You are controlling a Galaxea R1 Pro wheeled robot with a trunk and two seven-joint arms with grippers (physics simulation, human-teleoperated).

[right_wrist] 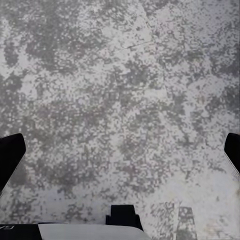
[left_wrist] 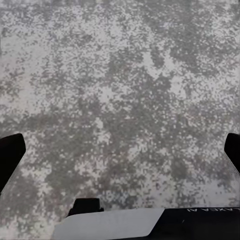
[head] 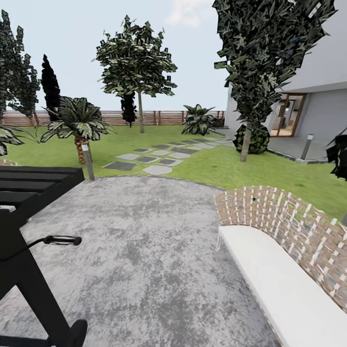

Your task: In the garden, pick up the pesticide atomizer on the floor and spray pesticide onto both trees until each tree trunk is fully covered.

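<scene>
The pesticide atomizer is out of view. Across the lawn (head: 212,166) stands a tree with a thin bare trunk (head: 140,113) and a spreading green crown (head: 135,58). A second, darker tree rises at the right, its trunk (head: 246,142) beside a round bush. In the left wrist view my left gripper (left_wrist: 120,155) is open over mottled grey stone, its fingers (left_wrist: 10,155) wide apart. The right gripper (right_wrist: 120,155) is open in the same way, with bare stone between its fingers (right_wrist: 10,155).
I am on a round grey stone patio (head: 144,250). A curved woven bench (head: 289,221) with a white seat bounds it on the right. A black slatted structure (head: 33,180) and a black handle (head: 62,239) stand at the left. Beyond are a lamp post (head: 88,161), a palm (head: 77,123), stepping stones (head: 154,156), a fence (head: 159,117) and a house (head: 313,96).
</scene>
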